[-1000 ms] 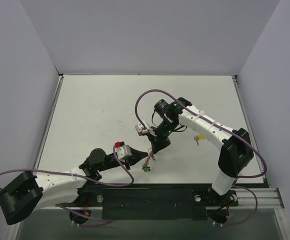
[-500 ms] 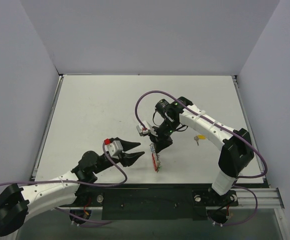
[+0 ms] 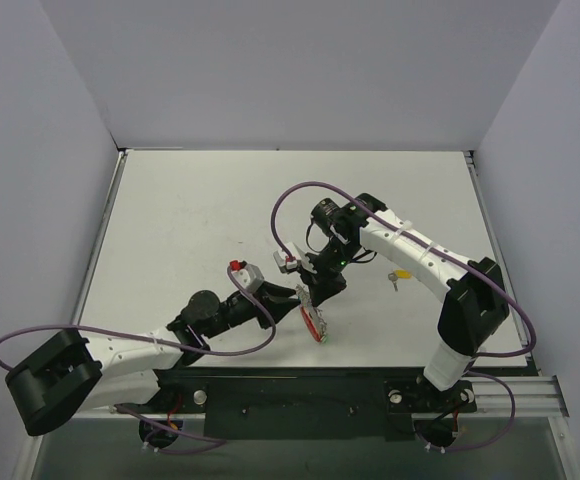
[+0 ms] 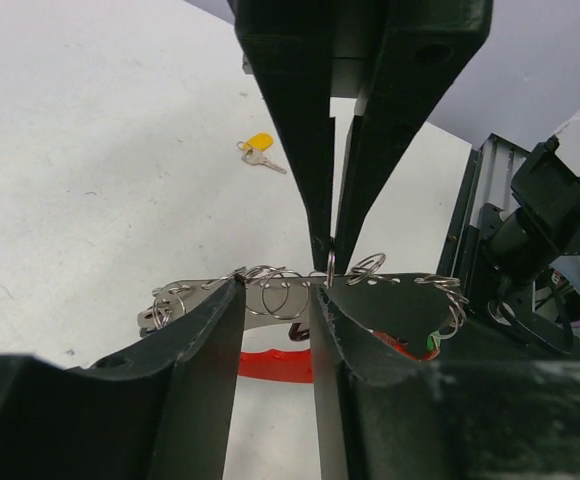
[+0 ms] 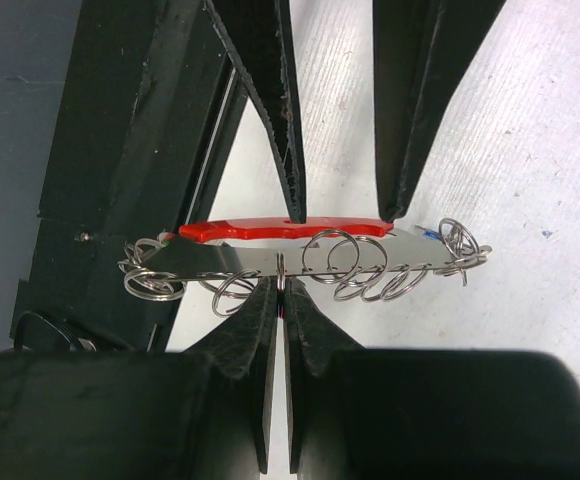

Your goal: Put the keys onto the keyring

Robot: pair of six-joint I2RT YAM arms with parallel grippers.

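The keyring (image 3: pixel 313 322), a red and silvery loop strung with several small split rings, hangs just above the table at centre. My right gripper (image 5: pixel 283 285) is shut on one of its small rings and comes down from above in the left wrist view (image 4: pixel 330 255). My left gripper (image 4: pixel 275 292) is open, and its tips are spread along the red side of the keyring without closing on it. A bit of green (image 4: pixel 433 343) shows at one end of the keyring. One of the keys, with a yellow cap (image 3: pixel 398 275), lies on the table right of the right gripper and is also in the left wrist view (image 4: pixel 258 146).
The right arm (image 3: pixel 420 255) reaches in from the right, and a purple cable (image 3: pixel 288 200) loops above its wrist. The left arm (image 3: pixel 140 350) lies low along the near edge. A black rail (image 3: pixel 300 400) runs along the table's front.
My left gripper, shut a second ago, opened, drew back to the left, then came forward to the keyring. The keyring swung round under the right gripper, its red side now showing.
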